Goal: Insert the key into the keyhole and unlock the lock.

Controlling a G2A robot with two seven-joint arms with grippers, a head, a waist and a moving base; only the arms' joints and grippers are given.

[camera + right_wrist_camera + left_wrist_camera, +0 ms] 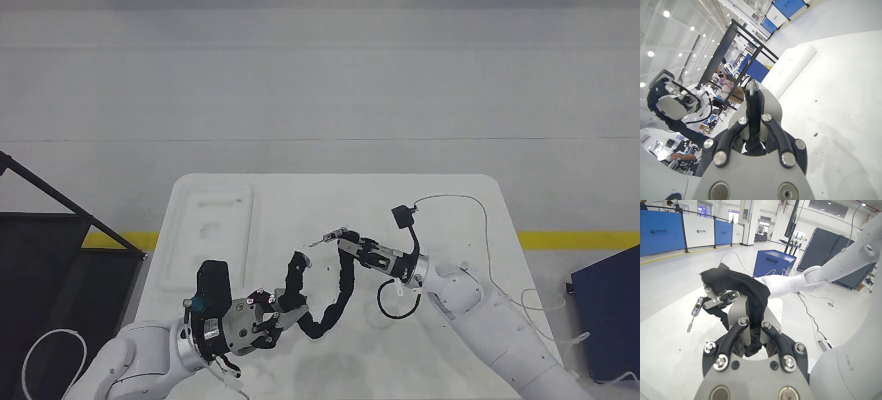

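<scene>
One lock (338,295), one key (322,240), two hands, one tray (190,225) and one worktop (320,200). The lock is a flexible length in a black knitted sleeve, slung in a sagging curve between the two hands over the middle of the worktop. The left hand (285,315), at the near left, has its fingers pressed together on the sleeve (745,283) partway along its length. The right hand (348,243), near the centre, pinches the sleeve (753,117) just behind its end. A silver cylinder (752,88) stands out there beyond the fingertips. In the left wrist view the cylinder (697,306) is tilted, and the thin key (690,326) sticks out of its lower end, pointing down toward the worktop and clear of it. The white tray, with shallow moulded recesses, lies flat along the left side of the worktop, well apart from both hands. What its recesses hold cannot be told.
</scene>
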